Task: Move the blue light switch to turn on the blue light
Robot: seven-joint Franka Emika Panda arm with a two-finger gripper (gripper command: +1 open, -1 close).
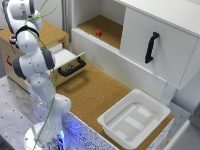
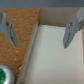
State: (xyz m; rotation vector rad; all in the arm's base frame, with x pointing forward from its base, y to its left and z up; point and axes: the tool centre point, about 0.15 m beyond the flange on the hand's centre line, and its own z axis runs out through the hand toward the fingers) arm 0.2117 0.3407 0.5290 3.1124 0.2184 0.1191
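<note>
One green cap outside spread gripper

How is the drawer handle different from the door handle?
The drawer handle lies sideways; the door handle stands nearly upright. The drawer handle sits low on the pulled-out drawer; the door handle sits higher on the white door. Both are black.
</note>
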